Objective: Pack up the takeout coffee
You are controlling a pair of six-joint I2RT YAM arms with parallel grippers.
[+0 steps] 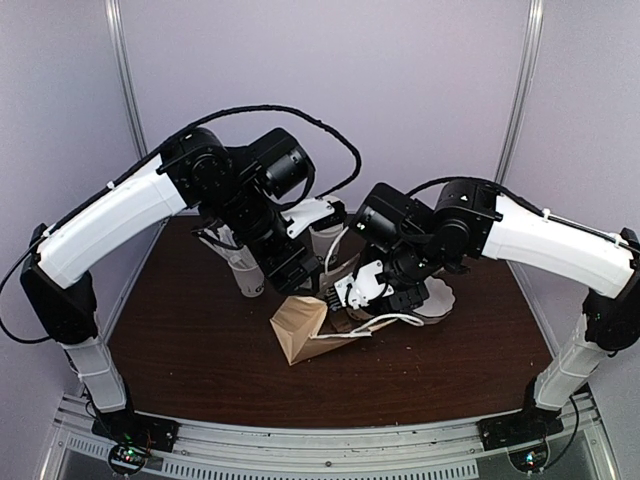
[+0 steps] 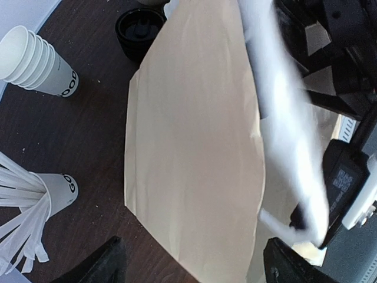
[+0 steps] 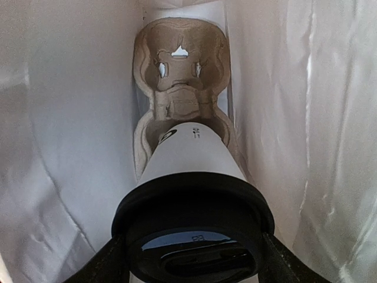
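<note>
In the right wrist view the takeout coffee [image 3: 191, 159], a white paper cup with black lettering and a black lid [image 3: 191, 212], sits inside a paper bag [image 3: 70, 118]. Its base rests in the near socket of a brown pulp carrier [image 3: 179, 71]. My right gripper [image 3: 191, 259] is shut on the cup at the lid, one finger on each side. From above the cup is hidden; the right gripper [image 1: 365, 298] reaches into the mouth of the tan bag [image 1: 298, 328]. My left gripper [image 2: 197, 265] is open just above the bag [image 2: 194, 130], and it also shows in the top view [image 1: 303, 278].
A nested stack of white cups [image 2: 38, 62] and black lids stand behind the bag, a cup of white straws [image 2: 56, 194] to its left. The straw cup [image 1: 243, 272] sits at the back left. A white round item [image 1: 440, 300] lies right of the bag.
</note>
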